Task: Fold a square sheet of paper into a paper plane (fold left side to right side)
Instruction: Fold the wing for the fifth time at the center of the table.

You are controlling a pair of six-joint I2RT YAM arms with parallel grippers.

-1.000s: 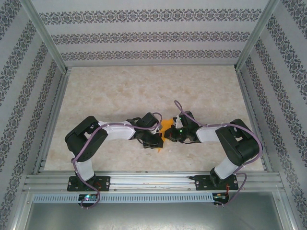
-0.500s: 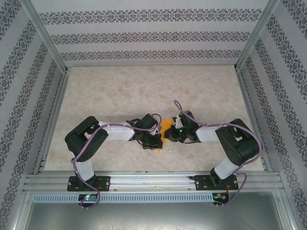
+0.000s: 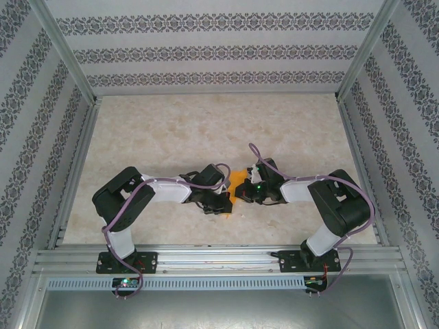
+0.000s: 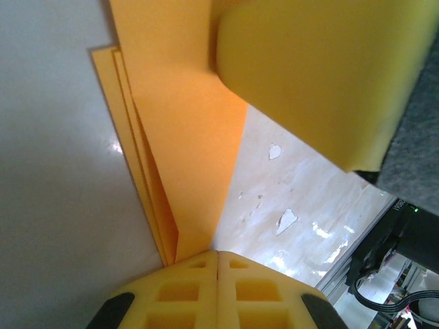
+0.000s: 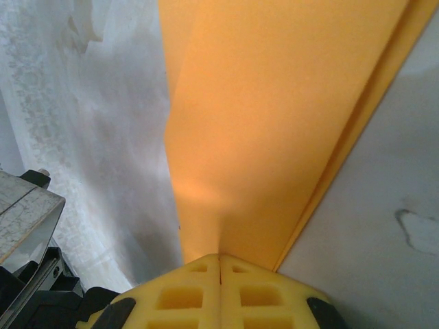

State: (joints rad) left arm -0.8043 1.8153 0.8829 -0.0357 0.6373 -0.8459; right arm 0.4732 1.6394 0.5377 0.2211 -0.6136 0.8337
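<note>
Your left end effector [image 4: 218,255]: pads pressed together on a layered edge of the orange paper [image 4: 180,137]. Your right end effector [image 5: 219,259]: clamped likewise; the paper runs straight ahead of each, between them

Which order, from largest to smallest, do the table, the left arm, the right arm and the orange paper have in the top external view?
1. Table
2. Left arm and right arm: alike, not ranked
3. Orange paper, its visible part
</note>
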